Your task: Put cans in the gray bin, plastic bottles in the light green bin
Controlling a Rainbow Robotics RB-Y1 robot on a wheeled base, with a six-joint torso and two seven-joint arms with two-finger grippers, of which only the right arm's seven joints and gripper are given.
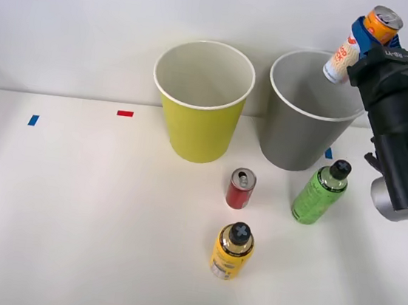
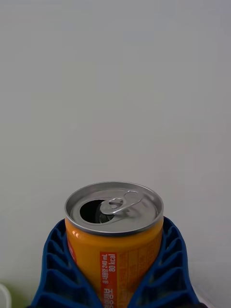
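Orange can [image 1: 361, 39] up high at upper right, tilted, above gray bin [image 1: 305, 113] rim. Squeezed tight by right gripper [image 1: 370, 39], blue fingers [image 2: 55, 269] on both sides.

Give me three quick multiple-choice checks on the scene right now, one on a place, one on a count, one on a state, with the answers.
1. Where is the orange can?
A. Held tilted above the gray bin's rim
B. Standing on the table
C. Inside the light green bin

2. How many black-capped bottles stand on the table?
A. None
B. Two
C. Four

3. What is the orange can's top like?
A. Sealed
B. Opened, tab in place
C. Crushed flat

Answers:
1. A, the right gripper holds it over the bin's right edge.
2. B, the green bottle and the yellow bottle.
3. B, the wrist view shows a dark drinking hole beside the tab.
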